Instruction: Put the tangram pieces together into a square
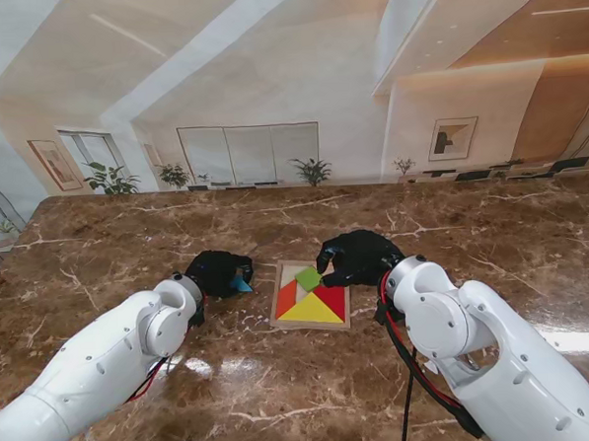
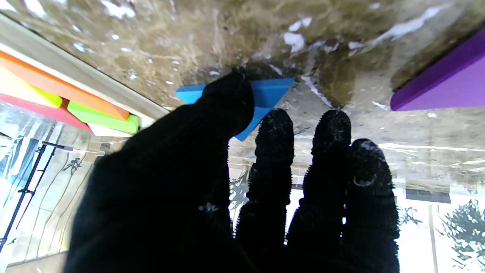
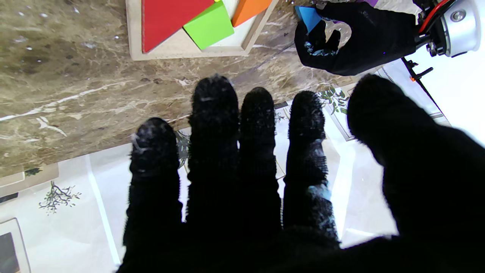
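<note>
A wooden tray lies between my hands, holding a green square, an orange parallelogram, a red triangle and a yellow triangle. Left of it, my left hand pinches a blue triangle with its thumb pressed on top. A purple piece lies on the table just beyond that hand and is hidden in the stand view. My right hand hovers at the tray's far right corner with its fingers spread and nothing in it.
The brown marble table stretches wide around the tray. In the right wrist view the tray, the green square and my left hand with the blue triangle show.
</note>
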Action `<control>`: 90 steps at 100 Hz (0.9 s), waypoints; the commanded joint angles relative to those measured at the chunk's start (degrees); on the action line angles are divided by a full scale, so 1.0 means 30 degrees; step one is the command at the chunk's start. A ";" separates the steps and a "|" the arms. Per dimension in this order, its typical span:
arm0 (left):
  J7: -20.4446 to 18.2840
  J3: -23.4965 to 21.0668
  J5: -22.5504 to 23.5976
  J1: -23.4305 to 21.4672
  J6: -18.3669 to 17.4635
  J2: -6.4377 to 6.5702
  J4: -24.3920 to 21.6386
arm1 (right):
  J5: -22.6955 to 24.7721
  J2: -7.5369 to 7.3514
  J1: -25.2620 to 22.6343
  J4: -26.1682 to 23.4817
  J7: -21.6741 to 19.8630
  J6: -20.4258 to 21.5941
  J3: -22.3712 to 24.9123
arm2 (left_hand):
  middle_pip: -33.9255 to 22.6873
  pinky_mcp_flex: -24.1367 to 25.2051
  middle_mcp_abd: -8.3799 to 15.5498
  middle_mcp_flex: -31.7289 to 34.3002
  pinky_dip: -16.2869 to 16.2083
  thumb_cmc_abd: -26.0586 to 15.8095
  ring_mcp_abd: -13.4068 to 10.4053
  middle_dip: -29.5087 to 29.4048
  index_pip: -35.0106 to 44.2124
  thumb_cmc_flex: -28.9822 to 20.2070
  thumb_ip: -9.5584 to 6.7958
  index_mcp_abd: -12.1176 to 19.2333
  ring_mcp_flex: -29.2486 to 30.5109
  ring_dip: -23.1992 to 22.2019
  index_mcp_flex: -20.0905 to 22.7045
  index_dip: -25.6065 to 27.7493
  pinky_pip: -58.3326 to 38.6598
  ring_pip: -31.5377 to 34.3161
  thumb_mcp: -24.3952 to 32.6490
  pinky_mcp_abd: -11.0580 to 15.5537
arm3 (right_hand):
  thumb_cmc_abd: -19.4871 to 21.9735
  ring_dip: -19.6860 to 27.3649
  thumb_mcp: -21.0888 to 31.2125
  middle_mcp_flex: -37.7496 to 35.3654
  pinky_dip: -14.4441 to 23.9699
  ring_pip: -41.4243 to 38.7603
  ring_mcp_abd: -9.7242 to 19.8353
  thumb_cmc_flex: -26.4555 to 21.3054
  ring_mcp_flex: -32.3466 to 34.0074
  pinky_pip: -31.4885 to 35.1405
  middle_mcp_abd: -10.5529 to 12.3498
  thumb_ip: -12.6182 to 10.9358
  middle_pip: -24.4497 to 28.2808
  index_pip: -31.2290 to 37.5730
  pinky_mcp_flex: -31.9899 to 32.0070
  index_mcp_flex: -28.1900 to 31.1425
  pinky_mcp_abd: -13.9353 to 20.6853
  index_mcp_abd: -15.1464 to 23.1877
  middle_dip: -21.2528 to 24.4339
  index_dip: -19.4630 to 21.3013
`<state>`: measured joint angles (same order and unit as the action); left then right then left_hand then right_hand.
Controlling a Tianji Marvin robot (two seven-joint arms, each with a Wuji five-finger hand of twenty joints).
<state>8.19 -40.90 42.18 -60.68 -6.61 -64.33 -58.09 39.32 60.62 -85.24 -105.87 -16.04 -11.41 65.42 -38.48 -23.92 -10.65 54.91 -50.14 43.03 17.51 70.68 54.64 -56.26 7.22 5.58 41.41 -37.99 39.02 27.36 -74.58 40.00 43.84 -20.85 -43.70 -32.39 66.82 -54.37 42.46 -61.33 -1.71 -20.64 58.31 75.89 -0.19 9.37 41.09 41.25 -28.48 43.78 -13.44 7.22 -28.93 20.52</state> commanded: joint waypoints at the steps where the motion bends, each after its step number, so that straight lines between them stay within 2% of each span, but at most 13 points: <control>1: -0.0132 0.0053 -0.0149 -0.0194 -0.0044 -0.0087 0.0275 | -0.0123 -0.0030 -0.0162 0.0016 -0.0334 -0.0129 0.0026 | -0.0936 -0.0506 0.0445 -0.0210 0.0488 -0.0010 -0.0238 0.0389 0.0871 -0.1337 -0.0267 -0.0203 0.0361 0.1273 0.0550 -0.0029 0.0185 -0.1576 0.0429 -0.0451 | 0.0476 0.0040 0.0055 -0.0112 -0.0084 -0.0325 -0.0041 0.0332 0.0644 0.0768 -0.0014 -0.0368 0.0081 0.0163 0.0020 0.0055 -0.0204 -0.0122 0.0106 -0.0069; 25: -0.0193 0.0109 -0.0561 -0.0211 -0.0053 -0.0184 0.0477 | -0.0174 -0.0027 -0.0199 -0.0010 -0.0343 -0.0260 0.0054 | -0.1141 -0.1267 0.0530 -0.0236 0.0712 -0.0008 -0.0260 0.0324 0.0956 -0.1479 -0.0314 -0.0275 0.1206 0.1067 0.0772 -0.0119 0.0183 -0.1397 0.0490 -0.0314 | 0.0660 0.0039 0.0034 -0.0118 -0.0085 -0.0346 -0.0057 0.0376 0.0644 0.0786 -0.0044 -0.0396 0.0091 0.0184 0.0027 0.0028 -0.0172 -0.0149 0.0110 -0.0072; 28: -0.0206 0.0062 -0.0631 -0.0254 -0.0066 -0.0198 0.0459 | -0.0167 -0.0031 -0.0201 -0.0014 -0.0358 -0.0256 0.0056 | -0.1351 -0.1363 0.0506 -0.0271 0.0921 0.0004 -0.0258 0.0211 0.1037 -0.1518 -0.0314 -0.0289 0.1368 0.0355 0.0838 -0.0221 0.0111 -0.1655 0.0523 -0.0280 | 0.0680 0.0038 0.0031 -0.0126 -0.0085 -0.0350 -0.0050 0.0385 0.0655 0.0789 -0.0033 -0.0398 0.0095 0.0189 0.0026 0.0036 -0.0168 -0.0137 0.0110 -0.0071; 36: -0.0135 0.0024 -0.0794 -0.0292 -0.0093 -0.0257 0.0512 | -0.0162 -0.0028 -0.0200 -0.0006 -0.0347 -0.0244 0.0060 | -0.1615 -0.1696 0.0632 -0.0268 0.1002 0.0026 -0.0272 0.0396 0.1128 -0.1644 -0.0341 -0.0254 0.1818 -0.0057 0.1010 -0.0208 -0.0018 -0.1523 0.0576 -0.0068 | 0.0711 0.0041 0.0023 -0.0137 -0.0086 -0.0353 -0.0047 0.0400 0.0660 0.0797 -0.0025 -0.0406 0.0098 0.0193 0.0022 0.0027 -0.0178 -0.0123 0.0113 -0.0074; 83: -0.0504 -0.0073 -0.1590 -0.0435 -0.0042 -0.0392 0.0493 | -0.0225 -0.0018 -0.0242 0.0017 -0.0308 -0.0293 0.0115 | -0.2128 -0.2600 0.0753 -0.0109 0.1306 0.0151 -0.0314 0.0714 0.1737 -0.2087 -0.0416 -0.0104 0.2939 -0.1221 0.1855 -0.0001 -0.0291 -0.1578 0.0703 0.0399 | 0.0955 0.0057 0.0008 -0.0152 -0.0105 -0.0357 -0.0058 0.0482 0.0690 0.0826 -0.0057 -0.0450 0.0108 0.0224 0.0009 0.0052 -0.0148 -0.0125 0.0124 -0.0093; 90: -0.0597 -0.0117 -0.1728 -0.0474 -0.0062 -0.0403 0.0460 | -0.0241 -0.0020 -0.0240 0.0029 -0.0316 -0.0282 0.0108 | -0.2373 -0.2861 0.0745 -0.0115 0.1471 0.0262 -0.0279 0.0901 0.1775 -0.2109 -0.0373 -0.0149 0.3333 -0.2105 0.1927 0.0023 -0.0517 -0.1576 0.0983 0.0659 | 0.0983 0.0060 0.0001 -0.0153 -0.0111 -0.0355 -0.0051 0.0482 0.0689 0.0830 -0.0043 -0.0455 0.0109 0.0225 -0.0011 0.0053 -0.0145 -0.0131 0.0125 -0.0097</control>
<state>7.54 -41.86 37.31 -60.75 -6.74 -65.25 -57.72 39.00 60.57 -85.49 -105.95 -16.13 -11.92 65.71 -43.85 -30.82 -10.41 54.45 -46.49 42.34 18.34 72.33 57.65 -58.66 7.15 5.51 45.94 -44.02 42.86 27.27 -73.93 36.16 44.43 -21.57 -42.25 -32.38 66.82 -54.37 42.46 -61.33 -1.71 -20.64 58.31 76.22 -0.19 9.18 41.09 41.25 -28.50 43.78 -13.44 7.22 -28.92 20.52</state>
